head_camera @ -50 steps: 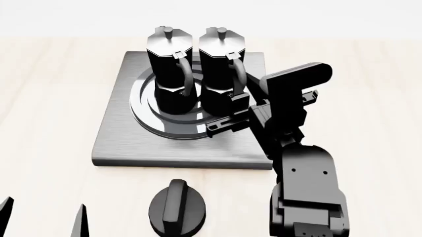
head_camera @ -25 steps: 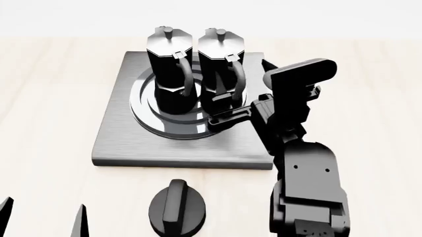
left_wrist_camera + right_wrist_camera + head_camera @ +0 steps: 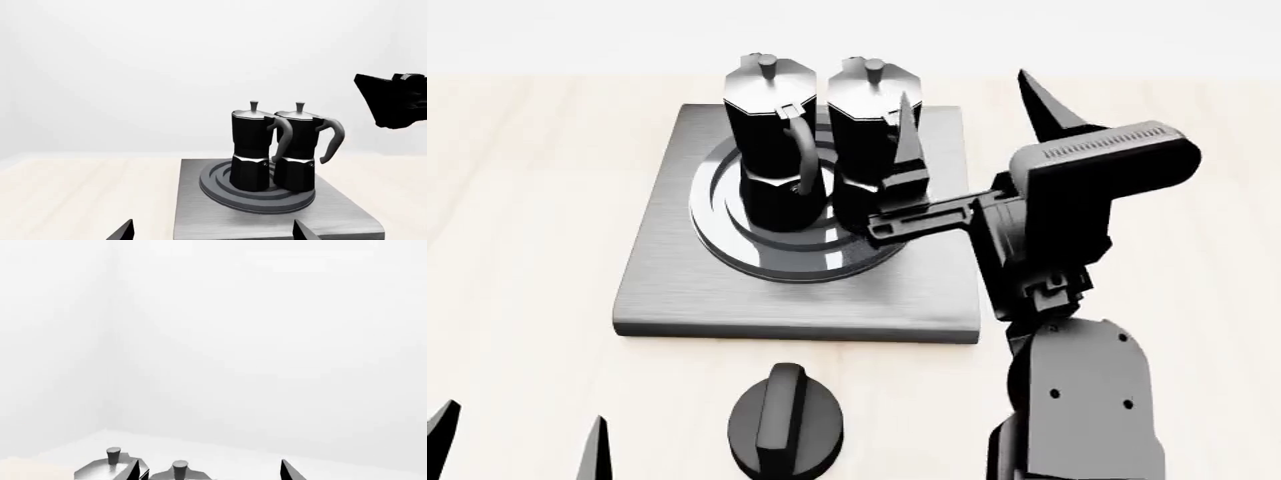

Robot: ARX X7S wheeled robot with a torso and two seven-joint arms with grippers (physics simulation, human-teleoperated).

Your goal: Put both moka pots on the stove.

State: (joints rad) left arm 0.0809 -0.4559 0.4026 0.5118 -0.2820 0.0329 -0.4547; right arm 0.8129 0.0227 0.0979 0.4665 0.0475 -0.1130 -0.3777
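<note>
Spread wide and holding nothing, the jaws of the right gripper (image 3: 974,115) point up and away over the far right part of the stove (image 3: 681,290), one finger (image 3: 905,135) rising just in front of the right pot (image 3: 874,150) and the other (image 3: 1048,105) standing clear to its right. Low at the near edge of the head view, the left gripper (image 3: 518,450) shows only two dark fingertips set well apart, so its jaws are parted too, with nothing between them. Both pots stand upright on the stove, side by side on the round burner (image 3: 727,215), so close that from the left wrist view I cannot tell whether they touch. The left pot (image 3: 771,145) and its twin are glossy black and faceted, pinched at the waist like an hourglass, with a thin bright band at the narrowest part. Each has a silver lid (image 3: 770,78) topped by a small knob, and a curved handle (image 3: 330,140) that arches out from under the lid toward the robot. The stove is a flat square plate of brushed grey metal, much wider than a pot, lying on a pale wood table (image 3: 521,200). The burner's raised concentric rings shine dark around the pots' bases. Near the robot, off the plate, sits a squat black dial (image 3: 785,420).
</note>
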